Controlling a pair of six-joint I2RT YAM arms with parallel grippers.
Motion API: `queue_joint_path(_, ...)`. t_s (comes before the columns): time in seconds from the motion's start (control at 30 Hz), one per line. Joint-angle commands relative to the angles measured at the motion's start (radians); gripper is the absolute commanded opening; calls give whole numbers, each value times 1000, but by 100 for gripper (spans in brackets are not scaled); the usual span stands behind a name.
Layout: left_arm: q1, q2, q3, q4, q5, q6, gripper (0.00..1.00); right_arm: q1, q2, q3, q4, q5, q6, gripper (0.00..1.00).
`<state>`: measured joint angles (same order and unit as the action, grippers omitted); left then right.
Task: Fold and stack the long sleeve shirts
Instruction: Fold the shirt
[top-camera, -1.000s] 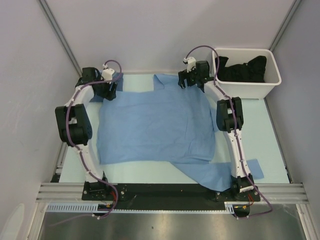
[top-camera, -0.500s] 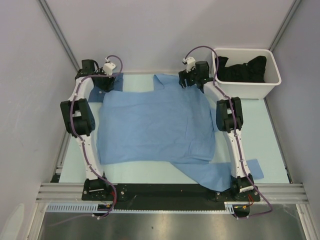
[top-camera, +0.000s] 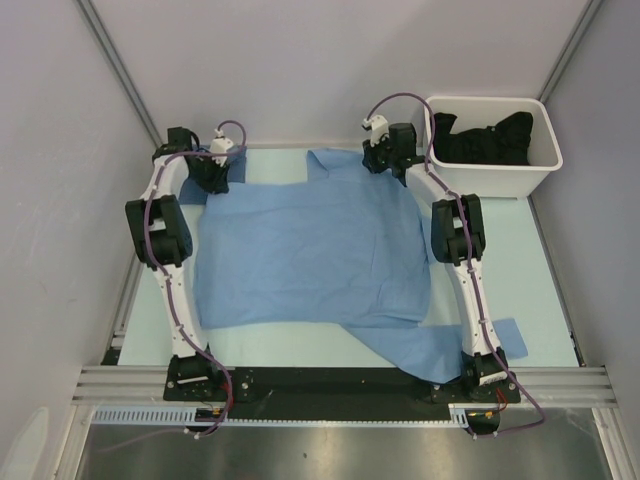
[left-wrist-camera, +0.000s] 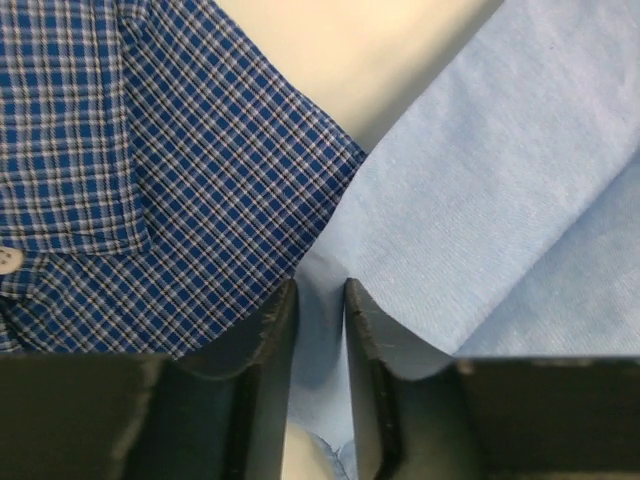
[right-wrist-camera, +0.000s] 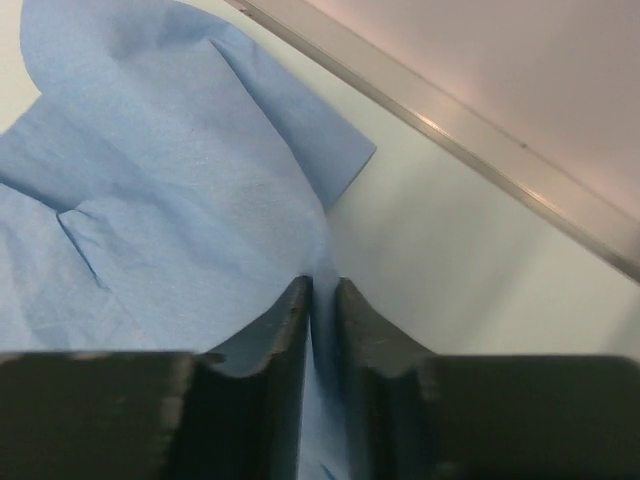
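pinches far left corner of light sky-blue shirt (top-camera: 310, 250) in left gripper (left-wrist-camera: 320, 295), just beside dark blue checked shirt (left-wrist-camera: 150, 180). pinches far right corner of same shirt in right gripper (right-wrist-camera: 322, 290), near white bin (top-camera: 500, 172). shows rest spread flat on table (top-camera: 545, 270), one sleeve reaching near edge.

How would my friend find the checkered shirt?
Look at the far left corner of the table, where the left gripper reaches. Beside the plain sky-blue shirt, the checkered shirt peeks out. Only it has tiny blue-and-white checks and a pale button.
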<state>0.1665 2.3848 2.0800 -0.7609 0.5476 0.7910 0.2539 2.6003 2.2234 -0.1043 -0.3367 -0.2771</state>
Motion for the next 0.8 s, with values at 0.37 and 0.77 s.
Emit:
queue_joint_path(0.37,13,-87,35,-18,87,25,19,-11,-81,-11,55,-64,39,0)
queue_joint_path(0.77,11,-70,29,57,26,48,64,-8,-117,-53,57,-105,42,0)
